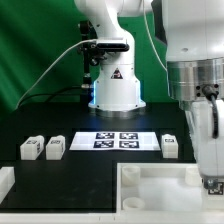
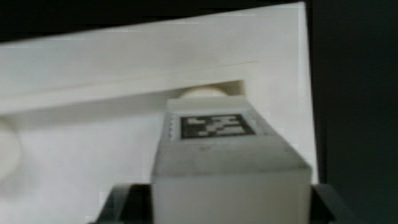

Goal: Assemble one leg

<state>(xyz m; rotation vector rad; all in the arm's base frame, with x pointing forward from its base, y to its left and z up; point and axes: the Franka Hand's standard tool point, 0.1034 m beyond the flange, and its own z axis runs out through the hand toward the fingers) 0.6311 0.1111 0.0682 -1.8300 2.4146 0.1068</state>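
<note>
Leg in the gripper, over the tray

The jaws of the gripper (image 2: 222, 190) clamp a leg (image 2: 222, 150) — tag facing the wrist view — just above the tray (image 2: 107, 90); three more legs (image 1: 55, 148) sit on the table (image 1: 90, 165).

Black table (image 1: 70, 170) with a green curtain (image 1: 40, 40) hanging behind it. The marker board (image 1: 118, 140) lies flat near the middle, a thin white sheet with four black-and-white tags printed in a square. Closest to the camera there's a big white tray-like square piece (image 1: 165, 192) with raised rims; the wrist view sees it up close (image 2: 125, 90). A white block (image 1: 5, 183) peeks in at the exterior view's left edge, can't tell what it is.
</note>
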